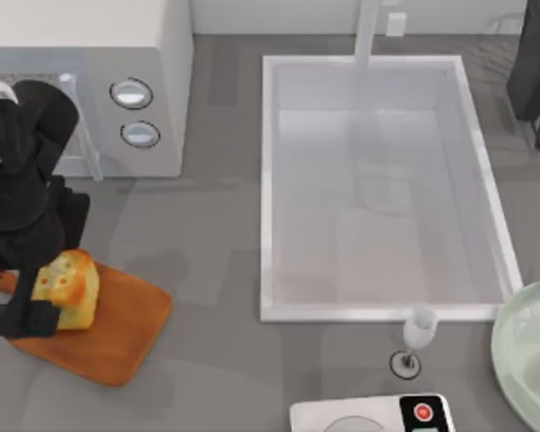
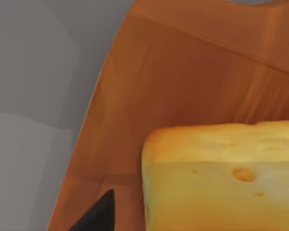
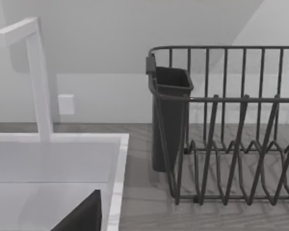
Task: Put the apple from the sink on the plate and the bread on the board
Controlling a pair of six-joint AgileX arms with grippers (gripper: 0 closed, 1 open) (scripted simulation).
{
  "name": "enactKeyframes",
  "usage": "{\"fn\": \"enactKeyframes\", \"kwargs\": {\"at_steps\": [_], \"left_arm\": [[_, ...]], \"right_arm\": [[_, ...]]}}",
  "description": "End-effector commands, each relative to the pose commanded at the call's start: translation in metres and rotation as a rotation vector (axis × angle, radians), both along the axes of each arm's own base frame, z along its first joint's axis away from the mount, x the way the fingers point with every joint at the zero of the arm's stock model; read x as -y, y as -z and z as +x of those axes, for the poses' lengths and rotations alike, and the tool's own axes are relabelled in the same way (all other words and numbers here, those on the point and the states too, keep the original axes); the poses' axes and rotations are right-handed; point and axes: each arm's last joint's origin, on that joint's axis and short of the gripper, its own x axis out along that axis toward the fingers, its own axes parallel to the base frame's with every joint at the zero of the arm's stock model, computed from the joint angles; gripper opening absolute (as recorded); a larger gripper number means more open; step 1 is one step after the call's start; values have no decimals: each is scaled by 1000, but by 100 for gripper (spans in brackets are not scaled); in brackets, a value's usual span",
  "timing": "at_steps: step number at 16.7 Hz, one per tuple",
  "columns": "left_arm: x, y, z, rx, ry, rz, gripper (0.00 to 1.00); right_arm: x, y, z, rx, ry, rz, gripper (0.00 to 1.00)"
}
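The bread (image 1: 67,288) sits on the left part of the board (image 1: 117,337), near the table's front left. My left gripper (image 1: 34,315) is low at the bread's left side and open. In the left wrist view one dark fingertip (image 2: 100,214) stands a small gap away from the bread (image 2: 221,178), above the board (image 2: 183,82). The sink (image 1: 268,180) has nothing in its basin. The plate (image 1: 513,346) lies at the front right edge. The apple is on the plate, mostly out of view. My right arm (image 1: 533,67) is parked at the back right, gripper open, one finger (image 3: 84,216) over the sink rim (image 3: 116,183).
A microwave (image 1: 90,54) stands at the back left, close behind my left arm. The faucet (image 1: 367,31) rises behind the sink. A wine glass (image 1: 418,331) and a white device with a red button (image 1: 423,412) stand in front. A dark dish rack (image 3: 231,125) is right of the sink.
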Motion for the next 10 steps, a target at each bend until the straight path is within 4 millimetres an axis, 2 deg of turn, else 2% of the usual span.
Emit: {"fn": "enactKeyframes", "kwargs": {"at_steps": [7, 10], "left_arm": [[0, 0, 0, 2, -1, 0, 100], [-4, -8, -4, 59, 35, -10, 100]], "right_arm": [[0, 0, 0, 0, 0, 0, 100], [0, 0, 0, 0, 0, 0, 100]]}}
